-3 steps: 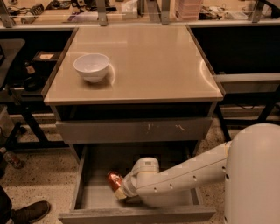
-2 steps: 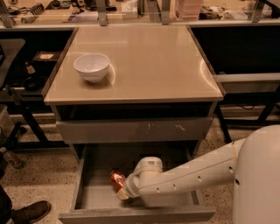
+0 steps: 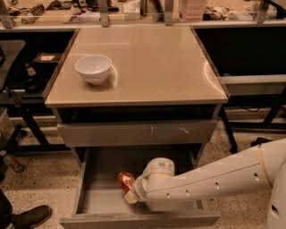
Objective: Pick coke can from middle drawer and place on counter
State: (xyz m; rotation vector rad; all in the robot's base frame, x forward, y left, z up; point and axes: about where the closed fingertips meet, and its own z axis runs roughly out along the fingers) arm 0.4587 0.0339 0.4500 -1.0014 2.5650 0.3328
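The coke can (image 3: 125,180) is a small red can inside the open middle drawer (image 3: 103,201), left of its centre and tilted. My gripper (image 3: 129,191) reaches into the drawer from the right at the end of the white arm and sits right against the can. The wrist hides most of the fingers. The counter (image 3: 152,62) is the tan top of the grey cabinet above.
A white bowl (image 3: 93,68) stands on the counter's left side. A closed drawer front with white scratches (image 3: 138,133) lies above the open drawer. A cluttered bench with metal posts (image 3: 134,11) runs behind. A shoe (image 3: 31,215) is on the floor at lower left.
The arm has shifted slightly within the drawer and the can, at the gripper, sits a little higher and further right than before.
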